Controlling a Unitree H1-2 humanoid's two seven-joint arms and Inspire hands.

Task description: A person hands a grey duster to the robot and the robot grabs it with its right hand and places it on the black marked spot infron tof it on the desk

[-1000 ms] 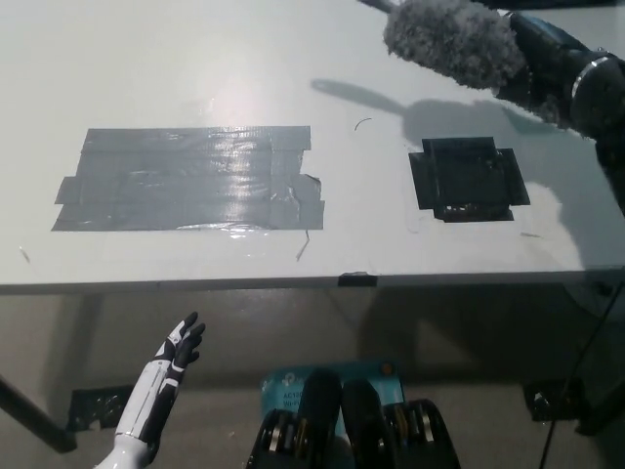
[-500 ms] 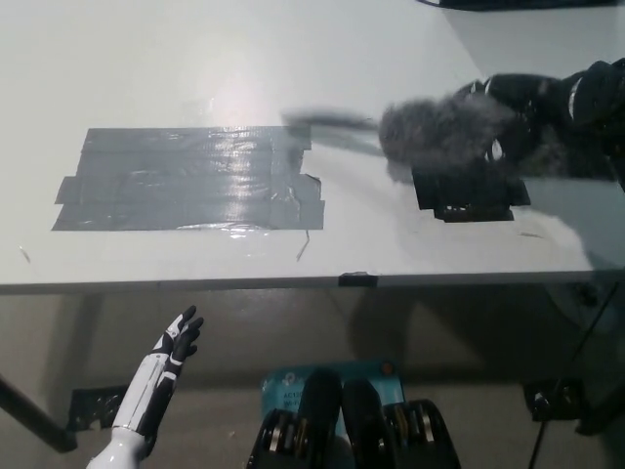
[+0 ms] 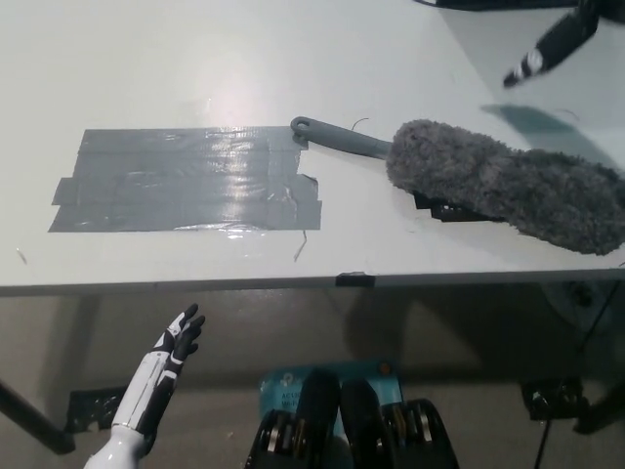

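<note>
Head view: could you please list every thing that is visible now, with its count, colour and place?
Duster: one, grey, fluffy head lying over the black marked spot, handle pointing left toward the tape.
Black marked spot: one, black, mostly hidden under the duster head.
Tape patch: one, grey and shiny, left half of the desk.
Desk: one, white, fills the upper picture.
Left hand: one, white with dark fingers, lower left below the desk edge, open, resting.
Right hand: one, black, top right above the desk, blurred, holding nothing.
</note>
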